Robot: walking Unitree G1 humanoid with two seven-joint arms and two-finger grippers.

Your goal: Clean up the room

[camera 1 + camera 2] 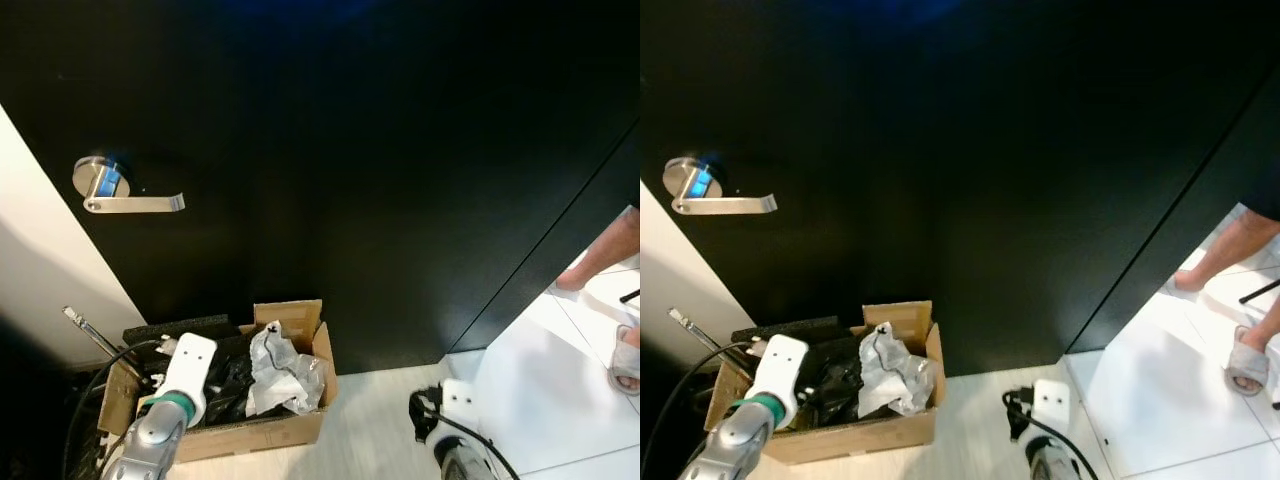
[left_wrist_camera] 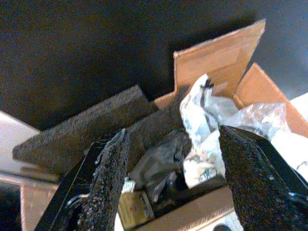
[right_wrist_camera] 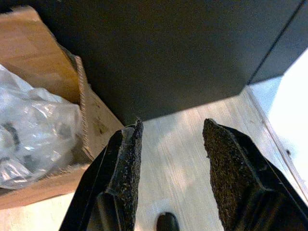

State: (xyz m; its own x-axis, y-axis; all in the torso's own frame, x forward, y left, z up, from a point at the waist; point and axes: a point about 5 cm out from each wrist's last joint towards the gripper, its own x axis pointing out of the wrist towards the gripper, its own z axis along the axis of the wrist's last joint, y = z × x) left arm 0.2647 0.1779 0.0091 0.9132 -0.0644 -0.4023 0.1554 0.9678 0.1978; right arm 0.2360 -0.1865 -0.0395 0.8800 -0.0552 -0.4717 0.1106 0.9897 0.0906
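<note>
The left gripper (image 2: 171, 183) hovers over the cardboard box (image 1: 290, 430), fingers spread; the right gripper (image 3: 171, 168), fingers also spread, hangs above the floor (image 3: 178, 144).

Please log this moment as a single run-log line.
left gripper: open, above open brown cardboard box of crumpled plastic wrap | right gripper: open, over pale wood floor | black door: ahead

one cardboard box (image 1: 290, 428), two grippers

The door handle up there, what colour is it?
The door handle is shiny silver metal against a black door, clearest in the left eye view.
</note>
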